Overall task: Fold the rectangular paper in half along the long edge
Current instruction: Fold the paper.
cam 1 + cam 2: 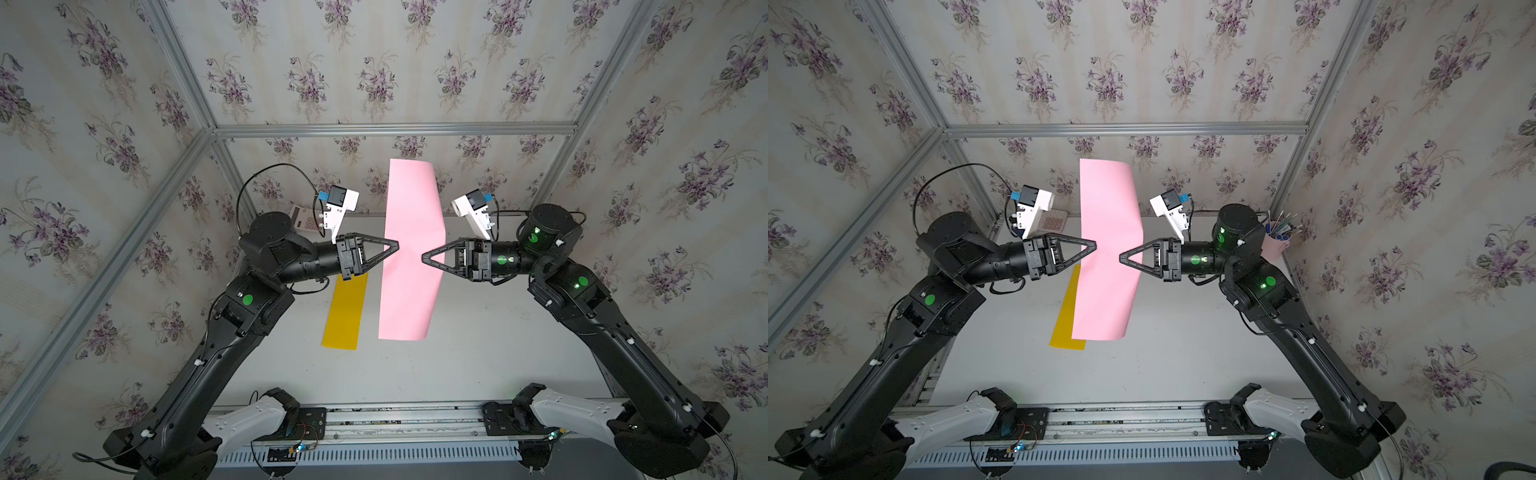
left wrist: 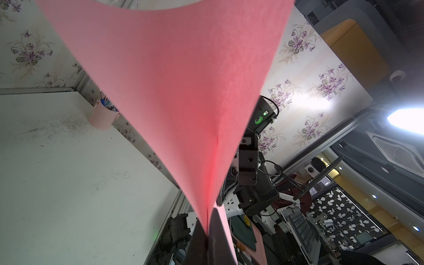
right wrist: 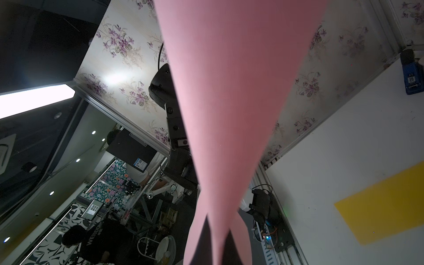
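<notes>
**Pink sheet pinched from both sides, lifted off the table**

The left gripper [image 1: 397, 246] is clenched on the pink paper [image 1: 409, 208]. In the left wrist view the sheet narrows down into the seam between its two dark fingers [image 2: 218, 238]. The bite sits about halfway along one long edge, with the tips reaching a little way in over the sheet. Below and just behind these jaws a yellow sheet [image 1: 345, 311] lies flat on the table [image 1: 478, 332]. No gripper touches it, and it looks to be no part of this fold.

Between the two sets of jaws the pink paper hangs in the air, clear of the table. It is drawn narrow where it is gripped. Beyond the jaws it fans out to a far end and a near end, both free and slightly curled.

The right gripper [image 1: 424, 257] mirrors the left one, shut on the opposite long edge at about the same point along the sheet. The right wrist view shows the paper running down between its fingers [image 3: 204, 238]. The two tips face each other and are near, but apart.

Gripping both long edges at mid-length probably serves to keep the limp sheet balanced while those edges are brought together (a corner grip would let it swing). No crease is visible yet, so the fold looks barely begun.
</notes>
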You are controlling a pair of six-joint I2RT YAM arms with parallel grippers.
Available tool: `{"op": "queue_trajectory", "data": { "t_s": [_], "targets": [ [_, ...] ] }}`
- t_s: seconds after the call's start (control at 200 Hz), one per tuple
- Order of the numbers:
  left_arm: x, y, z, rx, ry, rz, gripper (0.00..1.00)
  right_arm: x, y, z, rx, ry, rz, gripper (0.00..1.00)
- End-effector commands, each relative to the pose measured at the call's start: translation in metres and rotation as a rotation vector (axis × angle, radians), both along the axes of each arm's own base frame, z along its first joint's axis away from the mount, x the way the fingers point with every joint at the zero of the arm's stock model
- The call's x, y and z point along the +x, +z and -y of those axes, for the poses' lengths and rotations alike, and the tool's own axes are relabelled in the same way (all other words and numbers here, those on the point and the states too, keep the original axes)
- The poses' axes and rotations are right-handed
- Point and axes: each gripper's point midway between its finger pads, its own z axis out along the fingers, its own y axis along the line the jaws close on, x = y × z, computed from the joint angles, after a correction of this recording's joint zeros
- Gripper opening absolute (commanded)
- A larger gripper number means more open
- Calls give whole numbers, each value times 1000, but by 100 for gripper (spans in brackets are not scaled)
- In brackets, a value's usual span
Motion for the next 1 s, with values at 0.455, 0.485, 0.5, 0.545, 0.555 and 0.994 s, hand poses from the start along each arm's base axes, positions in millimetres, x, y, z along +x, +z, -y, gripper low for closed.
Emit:
{"op": "queue_trajectory", "data": {
  "t_s": [0.455, 0.485, 0.5, 0.545, 0.555, 0.994],
  "targets": [
    [-10, 5, 11, -4, -43, 26, 0, 10, 17, 1, 82, -39, 65, 24],
    [-10, 5, 12, -3, -45, 27, 0, 10, 17, 0, 89, -35, 63, 24],
    [-10, 4, 12, -3, -46, 26, 0, 10, 17, 0, 90, -33, 59, 24],
    [-10, 4, 13, 1, -48, 27, 0, 10, 17, 0, 95, -30, 60, 19],
    [-10, 4, 13, 0, -46, 28, 0, 10, 16, 0, 94, -31, 59, 18],
    [-6, -3, 15, 19, -41, 7, 1, 7, 17, 0, 83, -16, 60, 2]
  ]
}}
